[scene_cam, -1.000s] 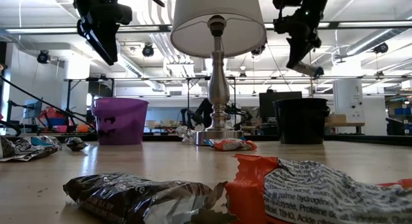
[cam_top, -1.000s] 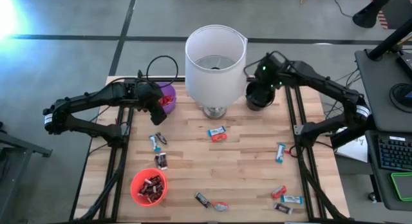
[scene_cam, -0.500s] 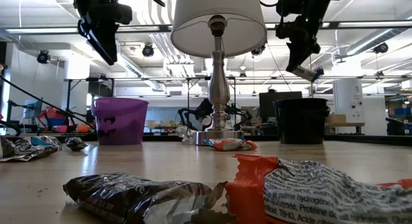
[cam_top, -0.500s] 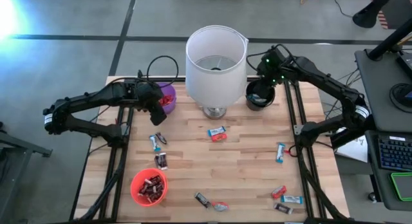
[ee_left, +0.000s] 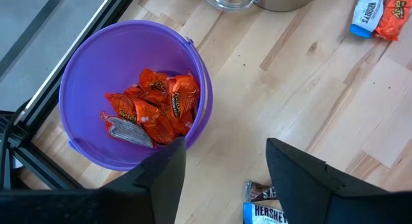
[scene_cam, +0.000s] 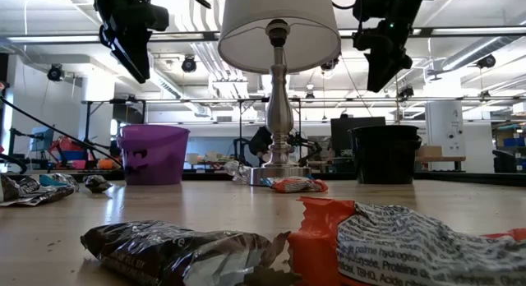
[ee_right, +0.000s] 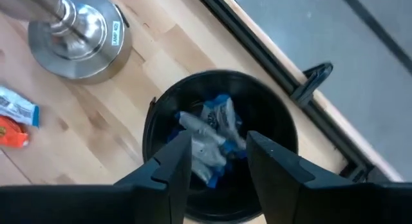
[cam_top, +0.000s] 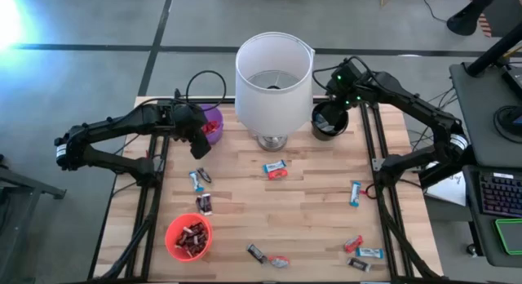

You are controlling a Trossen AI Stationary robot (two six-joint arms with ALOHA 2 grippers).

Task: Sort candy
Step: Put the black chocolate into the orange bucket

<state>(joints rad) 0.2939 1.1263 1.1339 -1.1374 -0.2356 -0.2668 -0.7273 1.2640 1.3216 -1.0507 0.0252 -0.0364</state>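
Right wrist view — candy dropped into the black cup
Blue-and-white candy lies inside the black cup; a second ago the right gripper held a piece above it, now its fingers hang parted and empty — one more sorted. The left gripper hovers open, empty, beside the purple cup.

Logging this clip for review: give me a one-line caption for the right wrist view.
Right gripper, fingers open and empty, hangs over the black cup of blue-and-white candy, beside the lamp base.
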